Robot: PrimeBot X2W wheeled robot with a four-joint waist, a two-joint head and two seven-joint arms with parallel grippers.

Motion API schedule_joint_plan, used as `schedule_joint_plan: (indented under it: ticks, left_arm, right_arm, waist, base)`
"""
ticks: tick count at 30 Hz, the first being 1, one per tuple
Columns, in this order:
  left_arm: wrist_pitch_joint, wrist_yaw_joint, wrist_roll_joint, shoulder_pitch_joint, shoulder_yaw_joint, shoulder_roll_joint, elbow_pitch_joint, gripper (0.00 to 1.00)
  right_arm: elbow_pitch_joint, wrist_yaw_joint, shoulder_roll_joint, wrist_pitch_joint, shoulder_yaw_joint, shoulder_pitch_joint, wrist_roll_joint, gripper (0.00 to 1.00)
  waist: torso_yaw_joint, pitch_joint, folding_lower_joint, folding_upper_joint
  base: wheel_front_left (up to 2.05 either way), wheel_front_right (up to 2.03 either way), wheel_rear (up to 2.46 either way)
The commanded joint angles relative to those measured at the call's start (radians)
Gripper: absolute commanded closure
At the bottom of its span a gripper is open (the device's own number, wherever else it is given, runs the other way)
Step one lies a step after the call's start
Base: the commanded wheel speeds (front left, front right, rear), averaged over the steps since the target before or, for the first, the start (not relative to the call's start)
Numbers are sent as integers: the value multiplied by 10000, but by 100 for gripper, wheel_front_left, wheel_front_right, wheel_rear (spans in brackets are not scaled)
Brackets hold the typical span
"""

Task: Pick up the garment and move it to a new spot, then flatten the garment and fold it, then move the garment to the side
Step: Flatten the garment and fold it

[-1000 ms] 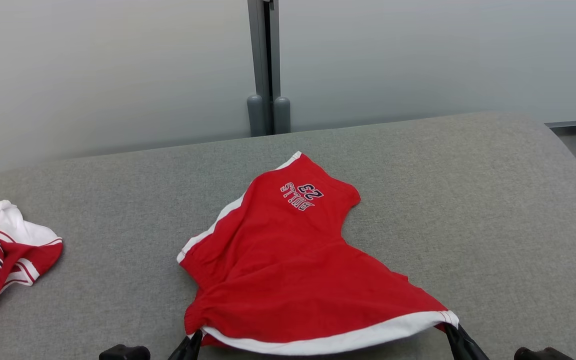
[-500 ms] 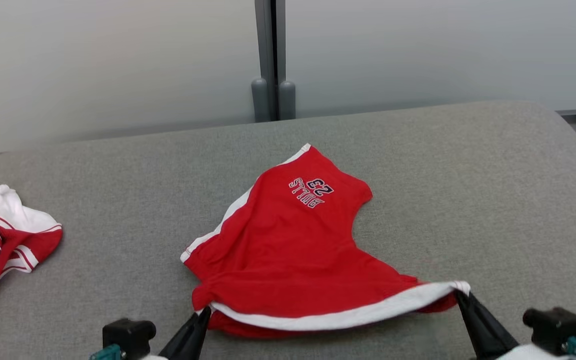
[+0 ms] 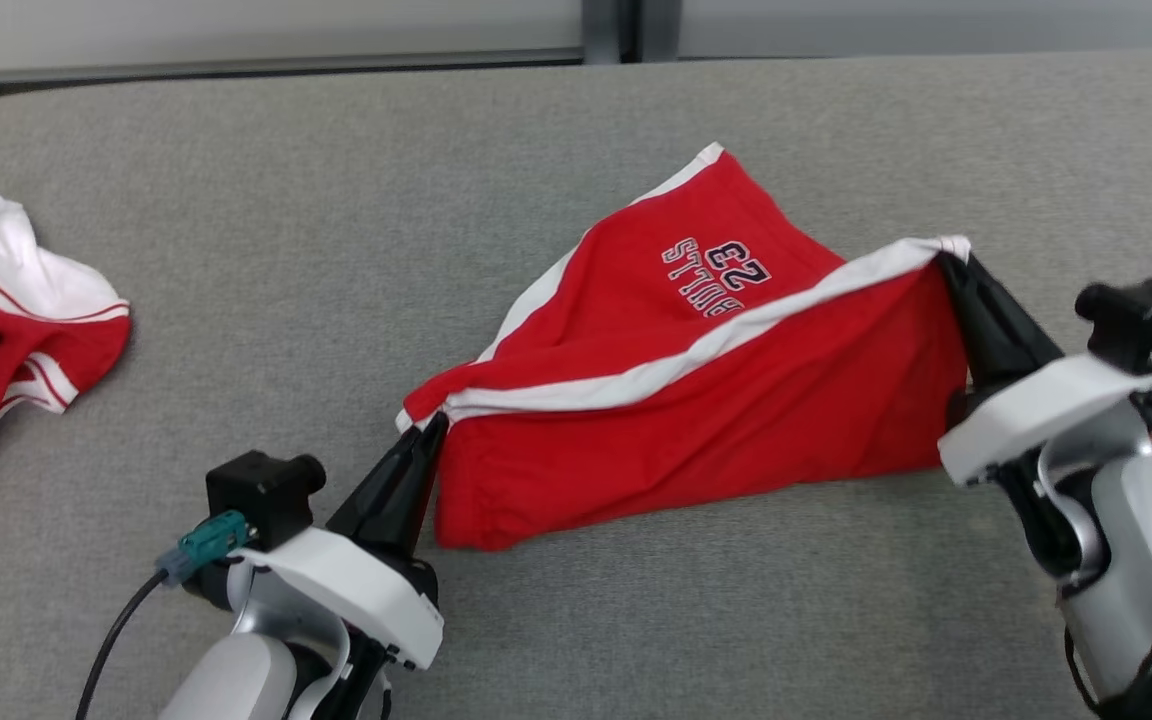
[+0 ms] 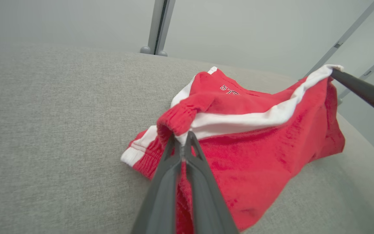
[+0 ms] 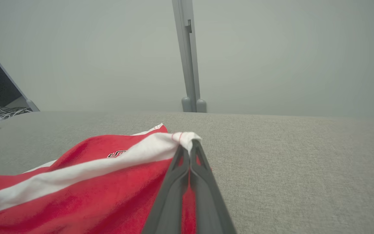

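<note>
The garment is a pair of red shorts with a white hem and dark lettering, lifted at its near edge over the grey surface. My left gripper is shut on the hem's left corner, seen up close in the left wrist view. At the hem's right corner my right gripper is shut, holding it higher. The white hem sags between both grippers. The far part of the garment still rests on the surface. The right gripper's dark fingers also reach in from the right in the left wrist view.
A second red and white garment lies crumpled at the far left of the grey padded surface. A grey post and pale wall stand behind the surface's far edge. Bare surface lies to the right.
Both grippers have carried the hem forward over the garment, the right higher than the left. The head camera has tilted down, so the whole picture shifted.
</note>
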Motion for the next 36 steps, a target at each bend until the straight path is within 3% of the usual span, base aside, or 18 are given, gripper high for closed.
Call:
schedule_joint_plan:
  ticks: [1, 10, 19, 21, 22, 23, 24, 27, 32, 36]
  left_arm:
    - [-84, -106, 84, -324, 6, -13, 92, 100]
    - [-595, -496, 66, -1615, -109, -486, 1201, 100]
    - [-878, -776, 67, -2461, -381, -794, 2363, 100]
    - [-962, -807, 47, -2578, -383, -785, 2534, 82]
    - [-996, -835, 14, -2613, -397, -818, 2582, 66]
    - [-1066, -842, -6, -2630, -397, -853, 2631, 34]
    - [-1109, -857, 4, -2625, -404, -860, 2682, 0]
    - [-1393, -817, 66, -2540, -376, -883, 2777, 0]
    - [-2224, -322, 529, -2194, -232, -736, 2641, 0]
    - [-2617, 156, 851, -1942, 30, -644, 2277, 0]
  right_arm:
    - [229, 0, -128, -73, 98, -453, 44, 100]
    - [3066, 0, -326, -338, 1078, -3383, 406, 100]
    - [5162, -1, -360, -1106, 2516, -5164, 713, 100]
    - [5517, -1, -377, -1223, 2768, -5413, 800, 100]
    - [5657, -1, -370, -1324, 2883, -5524, 855, 77]
    - [5809, -1, -371, -1442, 2980, -5588, 903, 50]
    - [5929, -1, -358, -1577, 3040, -5618, 950, 0]
    - [6226, -1, -326, -2133, 3212, -5562, 1061, 0]
    - [6268, -3, -304, -2794, 3124, -4965, 1017, 0]
    - [5449, -1, -227, -2914, 2497, -4176, 881, 0]
  waist:
    - [634, 617, 0, 0]
    - [1382, 1176, 0, 0]
    - [1598, 1524, 0, 0]
    - [1599, 1555, 0, 0]
    - [1605, 1567, 0, 0]
    - [1606, 1576, 0, 0]
    - [1596, 1577, 0, 0]
    - [1529, 1481, 0, 0]
    - [1231, 1103, 0, 0]
    - [913, 791, 0, 0]
  base:
    - [0, 0, 0]
    - [0, 0, 0]
    - [0, 0, 0]
    - [0, 0, 0]
    - [0, 0, 0]
    - [0, 0, 0]
    - [0, 0, 0]
    - [0, 0, 0]
    - [0, 0, 0]
    - [0, 0, 0]
